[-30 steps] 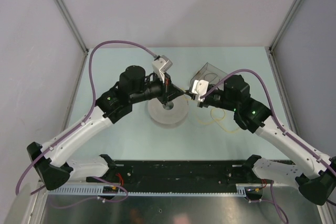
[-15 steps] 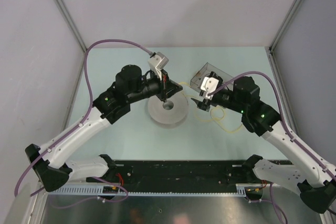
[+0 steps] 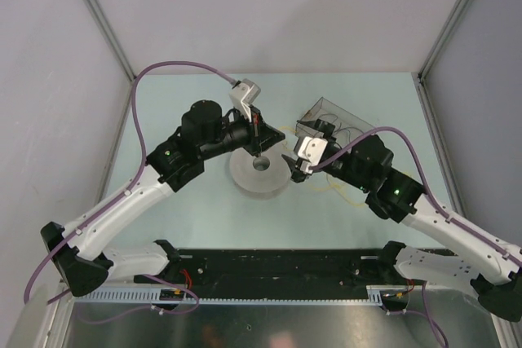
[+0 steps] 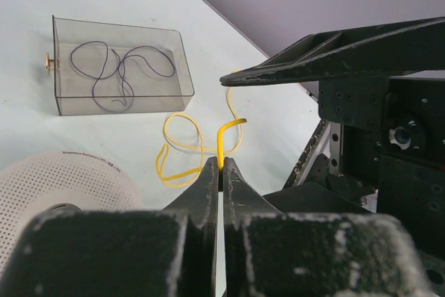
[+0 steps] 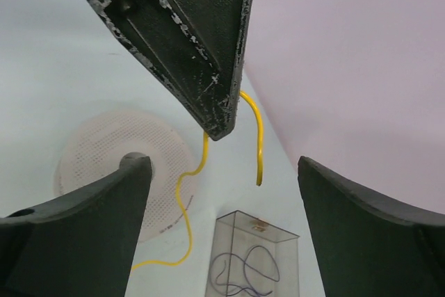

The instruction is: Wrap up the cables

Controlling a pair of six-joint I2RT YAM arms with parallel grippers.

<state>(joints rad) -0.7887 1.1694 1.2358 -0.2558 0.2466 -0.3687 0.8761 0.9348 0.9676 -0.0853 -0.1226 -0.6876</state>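
Note:
My left gripper point(image 4: 221, 161) is shut on a thin yellow cable point(image 4: 224, 137) and holds it above the white perforated spool point(image 3: 261, 175). The cable's short free end point(image 5: 260, 145) curls over and hangs down. Its long part point(image 5: 182, 199) drops to loose loops on the table point(image 3: 325, 187), partly hidden under the right arm. My right gripper point(image 5: 222, 166) stands wide open just right of the left gripper's fingers point(image 5: 201, 53), with the free end between its jaws and touching neither. In the top view the left gripper point(image 3: 258, 151) and right gripper point(image 3: 294, 167) are close together.
A clear plastic box point(image 4: 118, 67) with a thin purple wire inside lies behind the right gripper, also seen in the top view point(image 3: 330, 118). The spool point(image 4: 59, 179) has a hub hole in its middle. Metal frame posts and grey walls bound the pale table.
My right gripper went from shut to wide open, pulled back to the right, then came back toward the left gripper. The left gripper stayed shut on the cable, shifting slightly.

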